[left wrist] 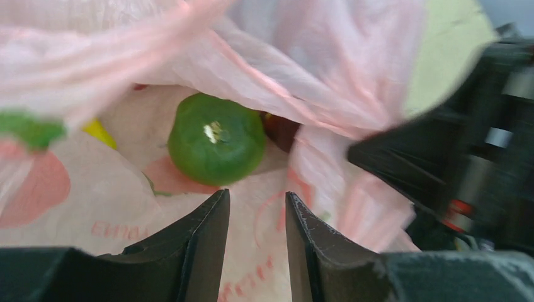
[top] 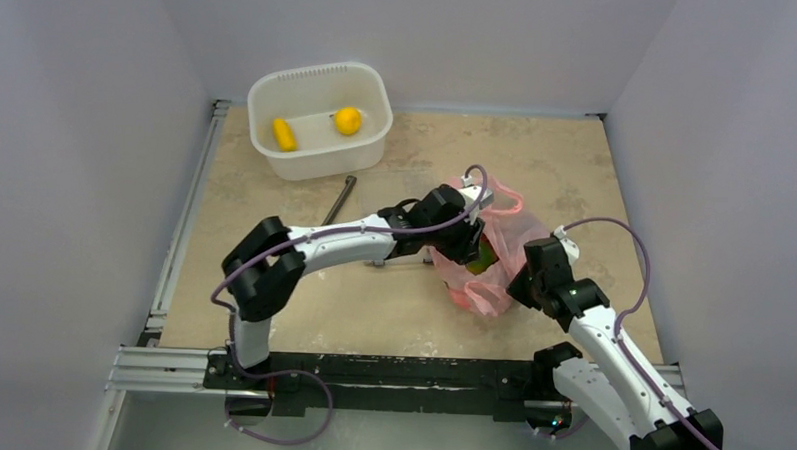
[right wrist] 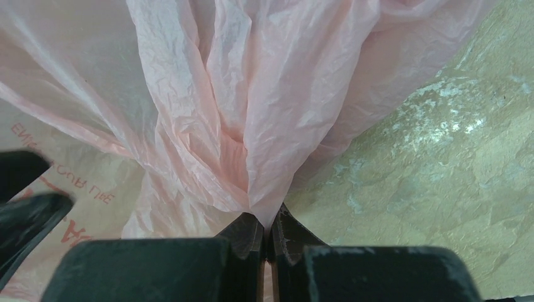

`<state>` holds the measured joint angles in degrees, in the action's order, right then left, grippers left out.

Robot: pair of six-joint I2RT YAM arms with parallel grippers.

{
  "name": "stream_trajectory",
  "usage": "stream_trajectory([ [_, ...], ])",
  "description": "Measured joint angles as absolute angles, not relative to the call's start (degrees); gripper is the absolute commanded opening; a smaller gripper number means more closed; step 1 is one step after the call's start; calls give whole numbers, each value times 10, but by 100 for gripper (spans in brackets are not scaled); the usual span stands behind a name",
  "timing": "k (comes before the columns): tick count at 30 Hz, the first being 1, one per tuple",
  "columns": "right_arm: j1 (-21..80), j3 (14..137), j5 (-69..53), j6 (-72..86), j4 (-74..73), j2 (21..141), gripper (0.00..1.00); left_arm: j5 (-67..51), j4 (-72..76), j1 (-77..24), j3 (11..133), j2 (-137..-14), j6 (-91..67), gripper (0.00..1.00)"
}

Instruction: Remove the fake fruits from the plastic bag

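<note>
1. Nearest the arm bases, the right gripper (right wrist: 271, 217) sits at the near right edge of the plastic bag (top: 502, 251). Its jaws are pressed together on a gathered fold of the pink film, which rises from the fingertips in pleats.
2. Just beyond that pinch, the left gripper (left wrist: 257, 198) reaches into the bag's mouth from the bag's left side. Its jaws stand apart with a narrow gap and nothing between them.
3. Inside the bag, the green lime (left wrist: 216, 138) lies just ahead of the left fingertips, not touching them, on the printed film.
4. Deeper in the bag, a yellow fruit (left wrist: 99, 132) peeks out left of the lime. A dark red fruit (left wrist: 280, 129) shows behind the lime's right side. Film partly covers both.
5. Beyond the bag's far left, a grey metal tool (top: 339, 200) lies on the table (top: 557, 161).
6. Farthest from the bag, the white tub (top: 320, 72) holds an elongated yellow fruit (top: 285, 134) and a round yellow fruit (top: 348, 120), lying apart.
</note>
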<state>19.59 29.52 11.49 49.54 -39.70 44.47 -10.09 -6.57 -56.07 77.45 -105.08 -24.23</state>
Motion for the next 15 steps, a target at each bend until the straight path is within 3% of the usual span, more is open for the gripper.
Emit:
stream_trajectory([
  [7,196,295,115,497,-399,444,0,-48,-92,-568,861,-1154,-215,59],
  [15,196,295,115,497,-399,445,0,-6,-96,-576,930,-1197,-186,66],
])
